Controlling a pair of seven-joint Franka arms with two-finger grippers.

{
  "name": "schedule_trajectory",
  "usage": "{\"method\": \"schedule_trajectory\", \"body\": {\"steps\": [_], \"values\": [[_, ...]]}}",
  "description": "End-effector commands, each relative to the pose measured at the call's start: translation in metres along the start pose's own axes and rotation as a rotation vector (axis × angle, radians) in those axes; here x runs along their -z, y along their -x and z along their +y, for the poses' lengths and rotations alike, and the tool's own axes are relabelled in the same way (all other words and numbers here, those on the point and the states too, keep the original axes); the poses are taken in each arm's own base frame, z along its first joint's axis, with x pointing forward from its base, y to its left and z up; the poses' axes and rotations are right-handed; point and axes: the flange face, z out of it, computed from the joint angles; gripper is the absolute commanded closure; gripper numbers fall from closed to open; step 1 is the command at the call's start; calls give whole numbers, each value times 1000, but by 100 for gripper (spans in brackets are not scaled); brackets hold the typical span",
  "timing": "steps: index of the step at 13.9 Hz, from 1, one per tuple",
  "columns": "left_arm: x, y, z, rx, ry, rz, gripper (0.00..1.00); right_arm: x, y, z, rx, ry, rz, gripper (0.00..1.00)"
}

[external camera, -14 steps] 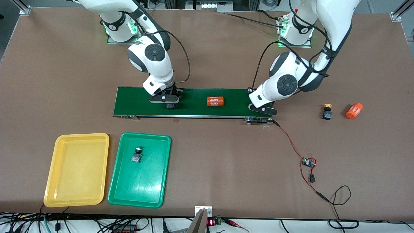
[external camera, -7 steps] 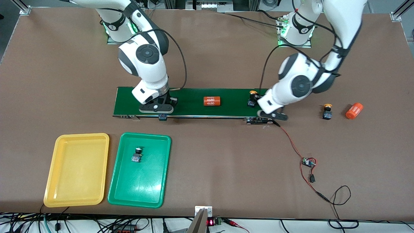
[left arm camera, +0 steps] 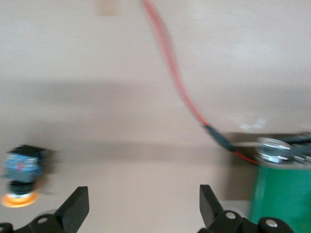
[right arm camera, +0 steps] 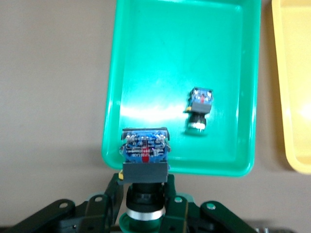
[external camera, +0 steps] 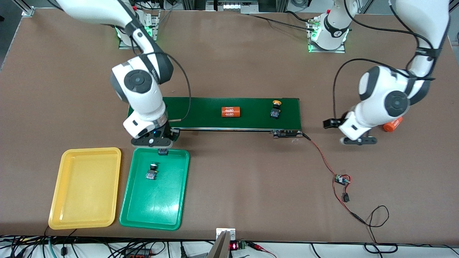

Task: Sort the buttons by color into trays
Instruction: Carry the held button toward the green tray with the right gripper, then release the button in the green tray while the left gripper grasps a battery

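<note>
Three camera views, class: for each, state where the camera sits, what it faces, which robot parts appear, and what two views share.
Front view: high across the table, facing both arm bases; shows both white arms, the long dark-green conveyor belt and the shallow yellow plastic tray.
Left wrist view: on the left arm, looking down past the open left gripper at brown tabletop and a yellow-capped push-button.
Right wrist view: on the right arm, looking down past the right gripper, shut on a green-capped push-button.
Shared: front and right wrist views both show the shallow green plastic tray.

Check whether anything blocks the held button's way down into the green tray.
Nothing visible does. The right pincer, shut on the button, hangs over the green tray's rim. The other button in the tray lies apart, farther in.
</note>
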Motion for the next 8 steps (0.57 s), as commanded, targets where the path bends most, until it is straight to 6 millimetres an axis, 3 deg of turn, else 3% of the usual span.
{"method": "schedule_trajectory", "body": {"steps": [1,5,8], "values": [[-11,-7,-83,18,-44,-18,0,-27,-18,2,3,-36,37,73],[-11,-40,-199,-185,-17,24,0,-80,-22,2,-6,-71,66,73],[-36,-35,-256,-336,-5,2,0,-117,-20,6,18,-99,121,73]]}}
